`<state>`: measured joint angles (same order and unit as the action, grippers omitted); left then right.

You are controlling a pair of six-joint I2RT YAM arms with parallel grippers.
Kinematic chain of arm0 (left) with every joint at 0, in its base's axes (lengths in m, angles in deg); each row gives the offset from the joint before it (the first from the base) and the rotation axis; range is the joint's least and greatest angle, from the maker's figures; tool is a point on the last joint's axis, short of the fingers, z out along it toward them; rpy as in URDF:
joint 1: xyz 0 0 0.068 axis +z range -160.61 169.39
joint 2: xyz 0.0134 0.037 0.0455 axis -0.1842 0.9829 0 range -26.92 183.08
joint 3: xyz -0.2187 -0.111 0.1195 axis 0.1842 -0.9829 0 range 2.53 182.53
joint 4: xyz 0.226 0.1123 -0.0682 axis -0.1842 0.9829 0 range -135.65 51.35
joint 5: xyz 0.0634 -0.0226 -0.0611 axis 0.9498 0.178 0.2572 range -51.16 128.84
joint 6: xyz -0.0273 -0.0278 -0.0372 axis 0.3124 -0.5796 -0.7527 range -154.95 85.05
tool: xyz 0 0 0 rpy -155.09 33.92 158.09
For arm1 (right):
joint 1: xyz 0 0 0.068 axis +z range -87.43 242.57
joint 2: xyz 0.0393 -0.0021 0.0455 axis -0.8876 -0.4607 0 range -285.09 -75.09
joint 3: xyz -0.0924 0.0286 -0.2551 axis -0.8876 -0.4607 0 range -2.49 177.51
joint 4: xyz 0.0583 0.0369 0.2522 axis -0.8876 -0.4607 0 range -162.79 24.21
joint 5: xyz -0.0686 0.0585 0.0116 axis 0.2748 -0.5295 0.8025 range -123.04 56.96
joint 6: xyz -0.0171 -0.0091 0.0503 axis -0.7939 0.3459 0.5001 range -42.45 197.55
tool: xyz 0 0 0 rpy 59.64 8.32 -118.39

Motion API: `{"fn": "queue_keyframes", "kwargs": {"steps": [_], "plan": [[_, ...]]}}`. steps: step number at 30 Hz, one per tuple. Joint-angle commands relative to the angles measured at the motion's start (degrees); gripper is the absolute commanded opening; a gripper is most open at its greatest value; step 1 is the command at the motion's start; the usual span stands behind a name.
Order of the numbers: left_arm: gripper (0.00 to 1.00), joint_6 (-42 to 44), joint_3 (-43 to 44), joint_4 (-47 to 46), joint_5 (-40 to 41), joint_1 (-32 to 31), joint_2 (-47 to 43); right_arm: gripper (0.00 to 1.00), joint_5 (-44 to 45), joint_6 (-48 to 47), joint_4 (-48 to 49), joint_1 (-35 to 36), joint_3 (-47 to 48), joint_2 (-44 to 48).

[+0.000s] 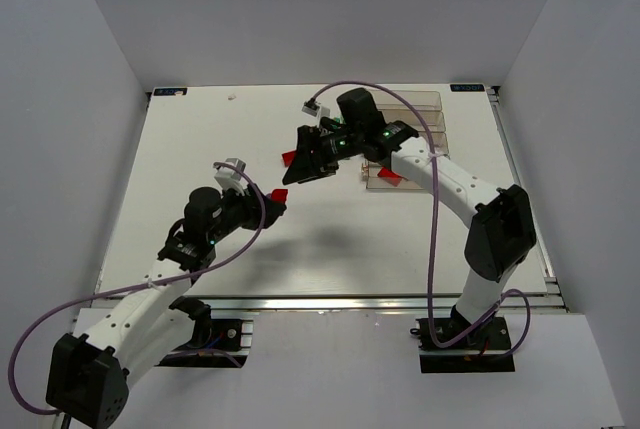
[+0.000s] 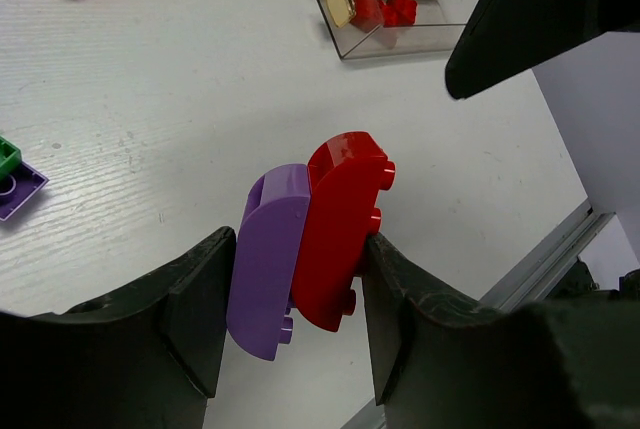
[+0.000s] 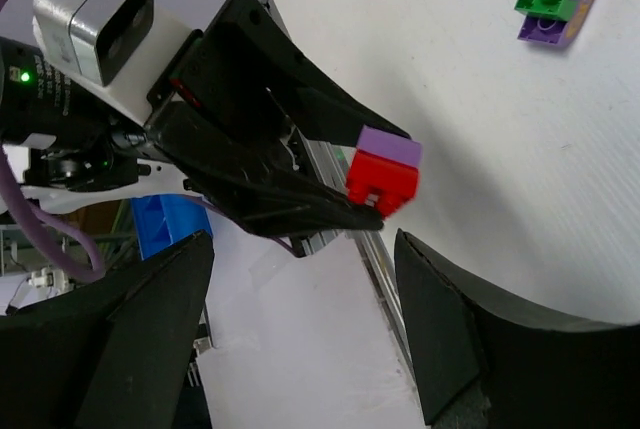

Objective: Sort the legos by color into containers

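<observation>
Pincer on left arm is clamped on red brick stuck to purple brick, held off bench, well apart from containers. Right pincer jaws apart, empty, between that pair and containers. Red pieces lie inside containers.

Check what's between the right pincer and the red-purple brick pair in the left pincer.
Nothing. In the right wrist view the red-purple brick pair, clamped in the left pincer, sits ahead of the open right pincer, only air between.
</observation>
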<state>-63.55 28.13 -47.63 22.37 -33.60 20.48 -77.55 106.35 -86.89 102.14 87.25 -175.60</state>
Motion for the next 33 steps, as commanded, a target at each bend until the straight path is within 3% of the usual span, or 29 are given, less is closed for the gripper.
{"fn": "queue_keyframes", "kwargs": {"steps": [1,11,27,33], "plan": [[0.33,-0.67,2.69,-3.73,1.26,-1.27,1.11,0.78,3.46,3.89,0.97,1.65,2.99,-1.44],[0.33,-1.55,1.9,-4.79,2.76,-2.42,0.07,0.75,12.25,1.53,-1.22,3.23,2.9,-2.41],[0.34,-2.86,0.94,-5.84,2.49,-2.51,-0.64,0.63,10.32,3.02,1.85,5.6,0.44,-3.9],[0.35,-3.04,0.85,-6.19,2.41,-2.59,-0.73,0.53,10.5,3.02,2.12,5.78,-0.61,-3.99]]}}
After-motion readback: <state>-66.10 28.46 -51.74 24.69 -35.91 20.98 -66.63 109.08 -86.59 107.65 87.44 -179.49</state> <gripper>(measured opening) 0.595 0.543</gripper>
